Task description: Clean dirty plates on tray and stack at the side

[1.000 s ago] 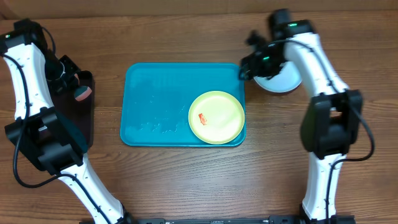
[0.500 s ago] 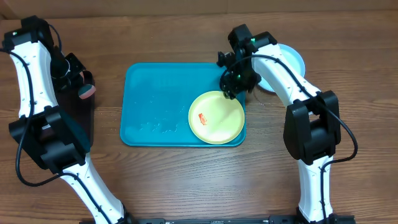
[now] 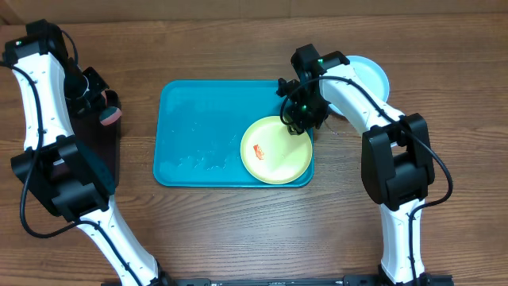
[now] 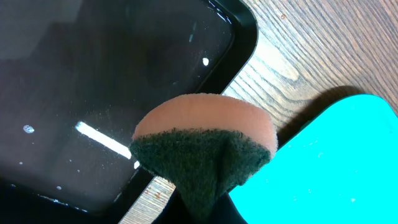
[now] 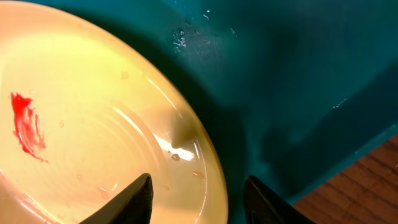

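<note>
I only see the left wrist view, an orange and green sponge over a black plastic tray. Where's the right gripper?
Observer: The right gripper is open, straddling the upper-right rim of the round yellow-green plastic plate on the turquoise rectangular plastic tray.
Operator: Anything there for my sponge to wipe?
Observer: A red smear left of that plate's centre.
Operator: Other plates?
Observer: A round light blue plate lies on the wooden table, beyond the tray's far right corner.

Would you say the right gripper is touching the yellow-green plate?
Cannot tell. The right wrist view shows the right gripper, jaws open, straddling the yellow-green plate at its rim, but no plain contact or gap.
</note>
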